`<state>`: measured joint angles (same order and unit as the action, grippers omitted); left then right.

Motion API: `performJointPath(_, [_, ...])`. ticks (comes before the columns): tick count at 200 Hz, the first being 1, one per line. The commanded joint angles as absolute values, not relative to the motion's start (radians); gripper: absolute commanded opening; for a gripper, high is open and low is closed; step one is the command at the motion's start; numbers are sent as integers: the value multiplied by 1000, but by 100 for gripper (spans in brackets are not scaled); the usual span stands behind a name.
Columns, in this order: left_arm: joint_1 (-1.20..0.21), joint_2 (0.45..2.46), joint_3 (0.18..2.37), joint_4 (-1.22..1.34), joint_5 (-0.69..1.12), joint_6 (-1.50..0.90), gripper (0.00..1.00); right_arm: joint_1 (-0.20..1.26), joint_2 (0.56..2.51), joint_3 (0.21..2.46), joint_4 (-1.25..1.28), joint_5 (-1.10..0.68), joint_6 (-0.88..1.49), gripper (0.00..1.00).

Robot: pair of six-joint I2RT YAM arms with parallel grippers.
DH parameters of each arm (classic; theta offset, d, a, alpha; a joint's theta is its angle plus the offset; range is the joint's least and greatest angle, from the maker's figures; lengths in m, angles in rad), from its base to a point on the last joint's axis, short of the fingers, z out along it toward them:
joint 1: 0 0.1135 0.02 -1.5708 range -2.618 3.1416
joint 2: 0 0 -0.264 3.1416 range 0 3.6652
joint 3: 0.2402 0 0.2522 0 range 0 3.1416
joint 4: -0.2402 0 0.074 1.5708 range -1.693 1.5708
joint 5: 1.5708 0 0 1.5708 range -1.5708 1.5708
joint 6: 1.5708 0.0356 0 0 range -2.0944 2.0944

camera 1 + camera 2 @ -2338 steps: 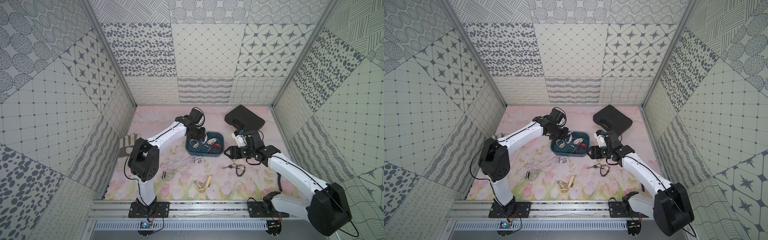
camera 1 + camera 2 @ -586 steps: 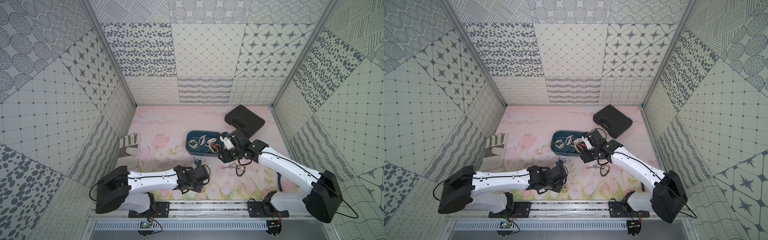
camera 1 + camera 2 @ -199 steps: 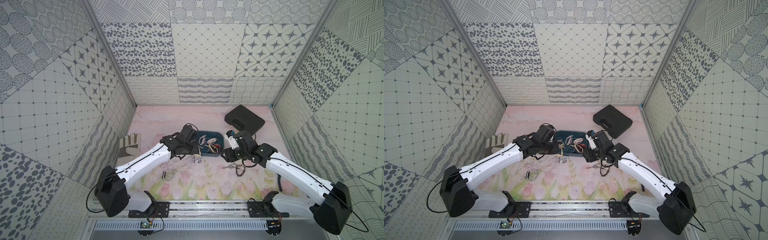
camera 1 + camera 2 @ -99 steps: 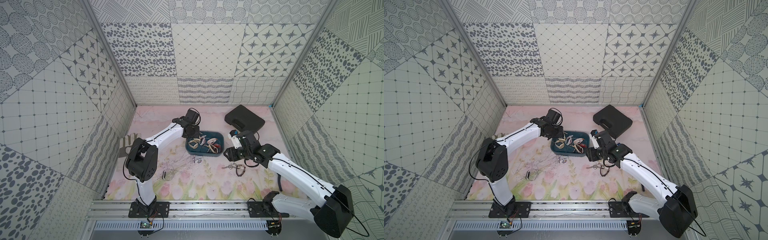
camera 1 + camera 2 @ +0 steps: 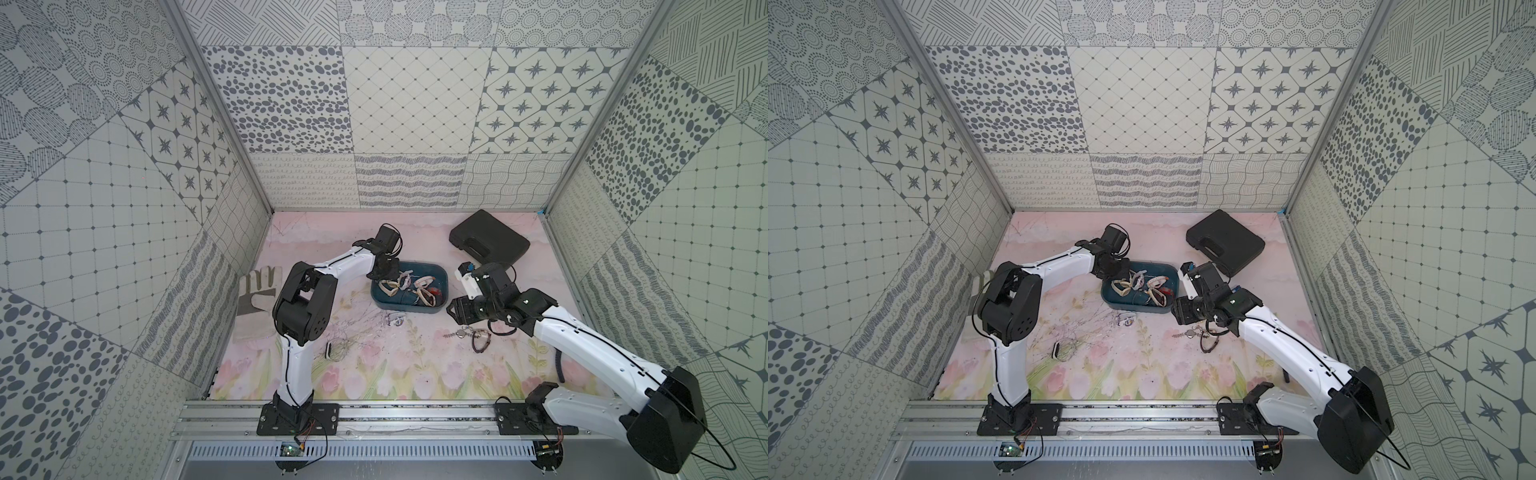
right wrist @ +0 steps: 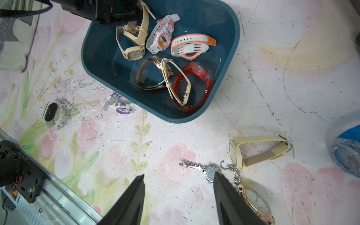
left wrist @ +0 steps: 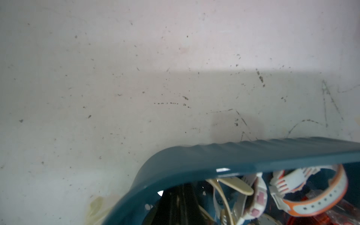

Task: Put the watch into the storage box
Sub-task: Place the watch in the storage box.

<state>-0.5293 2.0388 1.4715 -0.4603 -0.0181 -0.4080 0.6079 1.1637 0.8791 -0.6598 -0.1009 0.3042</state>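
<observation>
Bright, soft light and gentle shadows.
Both top views look sharp. In the left wrist view the storage box rim is blurry with a small shiny spot, and a gray shadow lies across the table.

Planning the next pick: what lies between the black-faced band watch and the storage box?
A purple-and-white watch, beside the storage box wall; the right wrist view shows it.

Left claw, held cream watch blocking storage box corner, mat open
</observation>
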Motion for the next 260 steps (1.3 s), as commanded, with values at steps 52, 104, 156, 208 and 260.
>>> performJointPath(52, [-524, 2061, 1439, -371, -23, -402, 0, 606, 1100, 861, -638, -109, 320, 61])
performJointPath(104, [-529, 2019, 1403, -355, -3, -404, 28, 606, 1082, 848, -640, -108, 321, 61])
performJointPath(156, [-539, 1939, 1367, -344, 5, -414, 39, 605, 1080, 845, -634, -116, 324, 61])
performJointPath(208, [-550, 1840, 1355, -377, 6, -423, 45, 606, 1076, 839, -633, -116, 322, 61])
performJointPath(260, [-553, 1578, 1224, -467, -15, -471, 49, 605, 1071, 831, -630, -123, 320, 61])
